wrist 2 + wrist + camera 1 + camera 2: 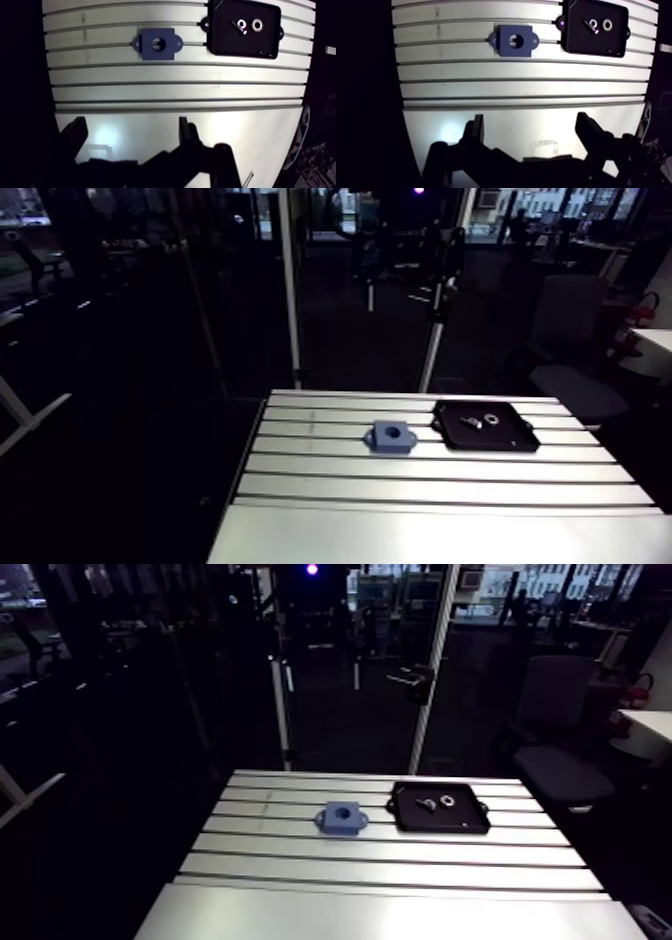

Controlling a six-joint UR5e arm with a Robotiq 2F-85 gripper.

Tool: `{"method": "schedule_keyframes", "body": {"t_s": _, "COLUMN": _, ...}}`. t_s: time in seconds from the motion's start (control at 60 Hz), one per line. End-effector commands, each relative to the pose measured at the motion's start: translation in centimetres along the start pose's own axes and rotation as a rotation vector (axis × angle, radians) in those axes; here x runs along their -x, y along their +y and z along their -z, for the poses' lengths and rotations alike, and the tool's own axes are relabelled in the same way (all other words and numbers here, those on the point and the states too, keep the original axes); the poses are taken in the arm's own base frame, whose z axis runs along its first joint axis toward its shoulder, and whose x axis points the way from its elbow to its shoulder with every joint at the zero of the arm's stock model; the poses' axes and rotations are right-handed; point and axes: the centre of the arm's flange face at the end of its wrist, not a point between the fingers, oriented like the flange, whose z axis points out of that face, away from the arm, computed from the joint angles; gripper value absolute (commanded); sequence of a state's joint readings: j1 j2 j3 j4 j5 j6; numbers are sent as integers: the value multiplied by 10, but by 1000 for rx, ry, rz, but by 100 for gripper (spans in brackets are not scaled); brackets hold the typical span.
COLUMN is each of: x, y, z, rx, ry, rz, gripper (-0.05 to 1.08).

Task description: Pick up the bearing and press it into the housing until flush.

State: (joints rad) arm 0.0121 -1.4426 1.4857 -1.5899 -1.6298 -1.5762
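**Aluminium table, gripper spread and empty, bearing in the tray**

Blue housing (514,41) sat flat left of centre on the slotted table (486,85). Its bore faced up and its two ears pointed along the slots. To its right, near but apart, lay a black tray (586,44). Inside the tray a small shiny ring (594,23) sat just left of the bearing (608,23). The bearing lay flat with its hole upward; being round, it showed no long axis. In the wrist view the gripper (530,120) hung over the plain near strip of table, its fingers (477,131) wide apart with nothing between them. The bearing lay well ahead of it and off to its right, with only slotted table in between.
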Motion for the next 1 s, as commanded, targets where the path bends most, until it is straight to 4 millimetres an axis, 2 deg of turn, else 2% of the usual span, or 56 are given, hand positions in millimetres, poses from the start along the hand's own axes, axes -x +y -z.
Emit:
{"method": "schedule_keyframes", "body": {"t_s": 0.017, "x": -5, "y": 18, "z": 1, "rx": 3, "ry": 10, "rz": -21, "gripper": 0}}
{"method": "schedule_keyframes", "body": {"t_s": 0.167, "x": -15, "y": 50, "z": -1, "rx": 3, "ry": 29, "rz": 1, "gripper": 0}}
{"method": "schedule_keyframes", "body": {"t_s": 0.2, "x": -21, "y": 70, "z": -5, "rx": 3, "ry": 29, "rz": 7, "gripper": 0}}
{"method": "schedule_keyframes", "body": {"t_s": 0.25, "x": -24, "y": 80, "z": -8, "rx": 3, "ry": 28, "rz": 5, "gripper": 0}}
{"method": "schedule_keyframes", "body": {"t_s": 0.3, "x": -31, "y": 101, "z": -16, "rx": 3, "ry": 24, "rz": 0, "gripper": 0}}
{"method": "schedule_keyframes", "body": {"t_s": 0.417, "x": -43, "y": 123, "z": -29, "rx": 8, "ry": 31, "rz": 17, "gripper": 0}}
{"method": "schedule_keyframes", "body": {"t_s": 0.467, "x": -51, "y": 140, "z": -40, "rx": 12, "ry": 32, "rz": 9, "gripper": 0}}
{"method": "schedule_keyframes", "body": {"t_s": 0.483, "x": -51, "y": 140, "z": -40, "rx": 12, "ry": 32, "rz": 9, "gripper": 0}}
{"method": "schedule_keyframes", "body": {"t_s": 0.517, "x": -57, "y": 156, "z": -50, "rx": 11, "ry": 34, "rz": -10, "gripper": 0}}
{"method": "schedule_keyframes", "body": {"t_s": 0.667, "x": -71, "y": 177, "z": -75, "rx": 14, "ry": 28, "rz": 1, "gripper": 0}}
{"method": "schedule_keyframes", "body": {"t_s": 0.767, "x": -82, "y": 199, "z": -95, "rx": 20, "ry": 38, "rz": 31, "gripper": 0}}
{"method": "schedule_keyframes", "body": {"t_s": 0.917, "x": -93, "y": 209, "z": -114, "rx": 15, "ry": 30, "rz": 29, "gripper": 0}}
{"method": "schedule_keyframes", "body": {"t_s": 1.0, "x": -100, "y": 218, "z": -132, "rx": 9, "ry": 20, "rz": 19, "gripper": 1}}
